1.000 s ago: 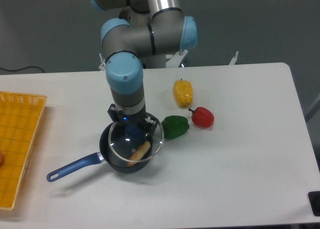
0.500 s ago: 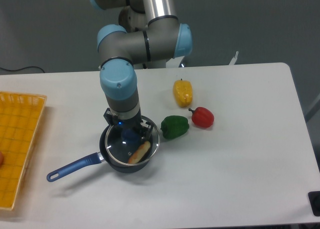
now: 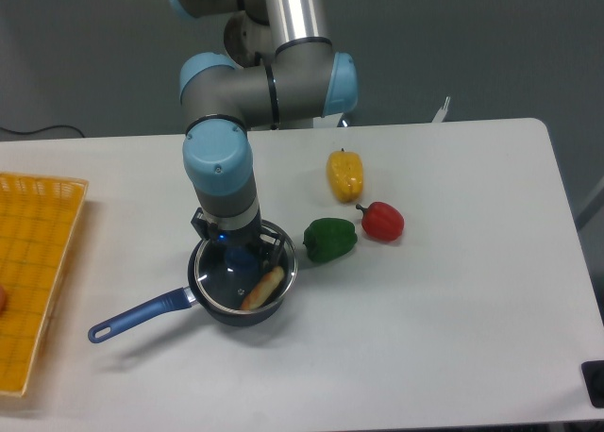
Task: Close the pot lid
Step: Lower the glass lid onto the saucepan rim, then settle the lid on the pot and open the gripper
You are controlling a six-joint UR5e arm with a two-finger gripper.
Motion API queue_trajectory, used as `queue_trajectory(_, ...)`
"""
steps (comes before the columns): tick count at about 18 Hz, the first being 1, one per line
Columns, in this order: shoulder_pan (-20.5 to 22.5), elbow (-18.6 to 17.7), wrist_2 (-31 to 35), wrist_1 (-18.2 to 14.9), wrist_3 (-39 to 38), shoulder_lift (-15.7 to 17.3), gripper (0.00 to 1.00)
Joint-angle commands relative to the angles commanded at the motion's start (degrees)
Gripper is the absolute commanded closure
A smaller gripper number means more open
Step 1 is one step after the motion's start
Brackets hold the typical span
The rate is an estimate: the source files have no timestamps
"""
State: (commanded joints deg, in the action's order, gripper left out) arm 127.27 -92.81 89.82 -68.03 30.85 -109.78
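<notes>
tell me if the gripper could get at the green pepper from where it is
Probably yes. The green pepper lies uncovered on the table just right of the pot, next to the red pepper, but the gripper looks shut on the pot lid knob.

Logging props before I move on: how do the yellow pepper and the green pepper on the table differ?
Colour: the yellow pepper is yellow; the green pepper is dark green.
Shape: the yellow pepper looks longer and narrower; the green pepper looks rounder and squatter.
Place: the yellow pepper lies farther back on the table, apart from everything; the green pepper lies close beside the pot, next to the red pepper.
Both lie loose on the table, untouched by the gripper.
</notes>
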Motion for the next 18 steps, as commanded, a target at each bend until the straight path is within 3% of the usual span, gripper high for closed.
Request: queue_trajectory(18,-1.3,-1.1,0.1,0.1,-1.1,-0.3,0.51)
